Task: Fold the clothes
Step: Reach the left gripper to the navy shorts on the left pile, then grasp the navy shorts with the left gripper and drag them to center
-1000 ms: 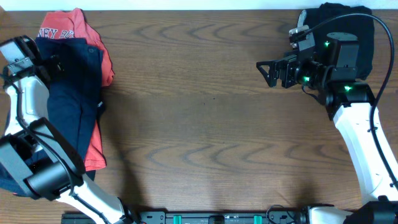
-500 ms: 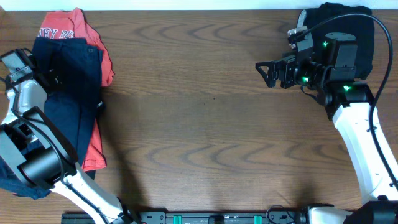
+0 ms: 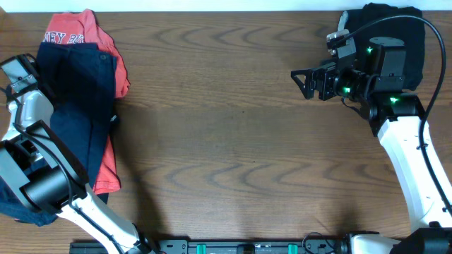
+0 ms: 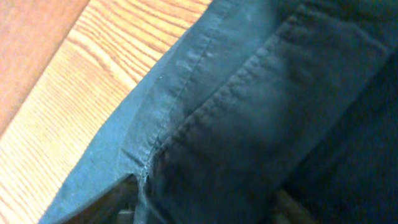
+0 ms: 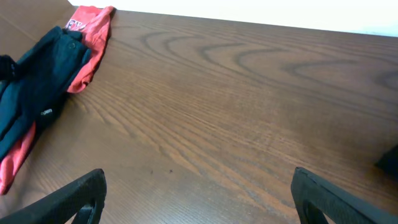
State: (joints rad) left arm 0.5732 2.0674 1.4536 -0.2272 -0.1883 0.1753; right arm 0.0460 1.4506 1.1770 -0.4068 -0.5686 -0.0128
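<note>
A navy garment (image 3: 78, 106) lies crumpled over a red garment (image 3: 106, 162) at the table's left side. Both also show far left in the right wrist view, the navy garment (image 5: 37, 87) over the red one (image 5: 93, 37). My left gripper (image 3: 51, 88) is at the navy garment's left edge. In the left wrist view navy cloth (image 4: 261, 112) fills most of the frame and bunches between the fingers (image 4: 208, 208), which it mostly hides. My right gripper (image 3: 300, 81) is open and empty above bare table at the right, its fingers wide apart (image 5: 199, 180).
A black garment (image 3: 395, 28) lies at the back right corner behind the right arm, and its edge shows in the right wrist view (image 5: 388, 162). Brown wooden table (image 3: 226, 141) spans between the two arms. Table's far edge meets a white wall.
My left gripper moved down and toward me. It has held still for the last half second. The right arm has not moved.
</note>
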